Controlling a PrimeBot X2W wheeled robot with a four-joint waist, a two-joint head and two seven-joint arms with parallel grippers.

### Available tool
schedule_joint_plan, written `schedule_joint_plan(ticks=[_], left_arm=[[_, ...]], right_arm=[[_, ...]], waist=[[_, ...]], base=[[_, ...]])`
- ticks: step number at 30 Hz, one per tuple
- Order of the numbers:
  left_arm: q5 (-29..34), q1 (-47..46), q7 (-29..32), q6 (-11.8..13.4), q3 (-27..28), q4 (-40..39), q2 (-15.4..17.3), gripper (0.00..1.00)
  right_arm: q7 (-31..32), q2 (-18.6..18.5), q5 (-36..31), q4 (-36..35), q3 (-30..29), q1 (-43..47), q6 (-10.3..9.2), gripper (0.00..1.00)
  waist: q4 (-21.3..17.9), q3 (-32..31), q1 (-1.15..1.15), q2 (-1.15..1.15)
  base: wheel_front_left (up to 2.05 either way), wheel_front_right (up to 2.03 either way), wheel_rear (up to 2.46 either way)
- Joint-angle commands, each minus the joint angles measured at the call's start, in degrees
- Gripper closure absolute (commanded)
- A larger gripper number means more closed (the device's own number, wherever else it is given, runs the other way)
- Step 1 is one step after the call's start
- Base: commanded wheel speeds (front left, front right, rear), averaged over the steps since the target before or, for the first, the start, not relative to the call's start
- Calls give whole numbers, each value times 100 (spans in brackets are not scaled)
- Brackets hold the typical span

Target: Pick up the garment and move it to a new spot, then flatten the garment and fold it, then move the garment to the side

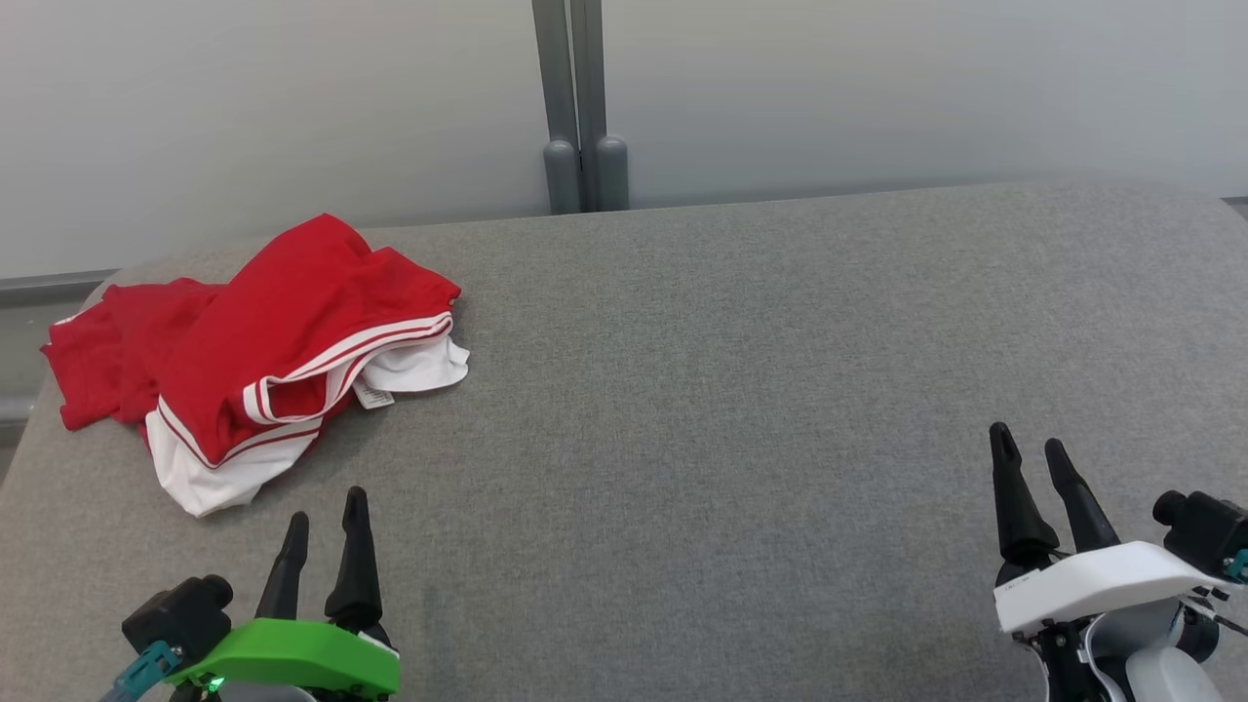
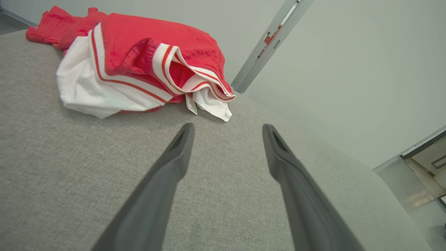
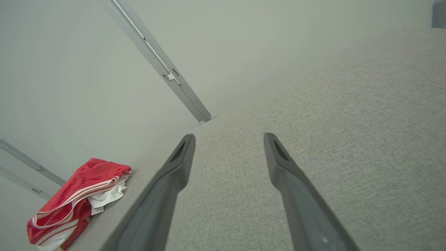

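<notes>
Evidently no step is complete: the red-and-white garment (image 1: 273,331) lies crumpled at the far left of the grey table (image 1: 731,390), with the left gripper (image 1: 327,505) near it and the right gripper (image 1: 1026,437) well apart, both open and empty.

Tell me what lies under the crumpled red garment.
The garment rests on the grey fabric surface; a white tag pokes out below its hem. Anything beneath the heap is hidden.
</notes>
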Motion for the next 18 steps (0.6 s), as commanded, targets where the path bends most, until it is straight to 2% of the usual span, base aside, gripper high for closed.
schedule_joint_plan(ticks=[1, 18], left_arm=[[220, -1, -53, 20, -13, -78, 71, 0], [1317, 108, -314, 118, -106, -203, 105, 0]], right_arm=[[-63, -43, -182, -62, 15, 0, 3, 0], [-323, -46, -1247, -21, 145, 98, 4, 0]], waist=[[2, 3, 0, 0], [17, 16, 0, 0]], base=[[0, 0, 0], [0, 0, 0]])
